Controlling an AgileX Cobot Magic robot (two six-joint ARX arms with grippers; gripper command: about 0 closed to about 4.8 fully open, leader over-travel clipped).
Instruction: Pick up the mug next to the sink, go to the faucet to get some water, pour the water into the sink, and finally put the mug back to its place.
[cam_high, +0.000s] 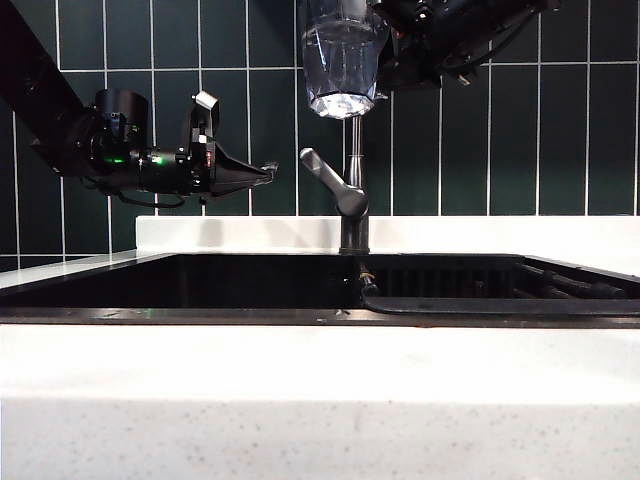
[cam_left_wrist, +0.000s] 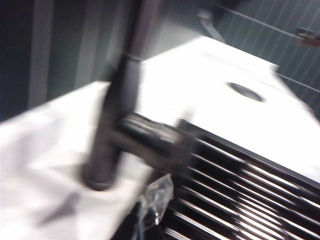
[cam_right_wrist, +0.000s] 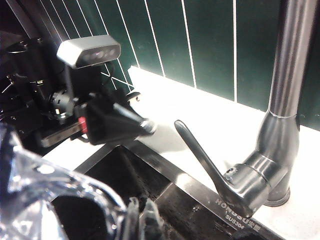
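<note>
The mug is seen high in the exterior view, directly above the faucet and in front of the dark green tiled wall. Its upper part is cut off by the frame edge, so the rim cannot be made out; only the clear faceted sides and the thick, bright base are shown, the base pointing down. In the right wrist view the same glass appears as a blurred clear mass in the near corner, its outline hard to read. It is held by the right gripper, whose fingers are largely hidden behind the glass and cropped; the jaws are pinched on the mug.

The faucet is shown as a slim dark-grey vertical pipe with an angled lever handle ending in a rounded tip. In the right wrist view small lettering is seen on the sink rim, too small to be read with certainty. The left wrist view is heavily smeared; the pipe and handle are recognisable only as dark streaks.

The left gripper is held level just beside the lever tip, apart from it by a narrow gap, its fingers pressed together on nothing.

Below, the black sink is framed by white speckled stone; its ribbed drainer is partly visible.
</note>
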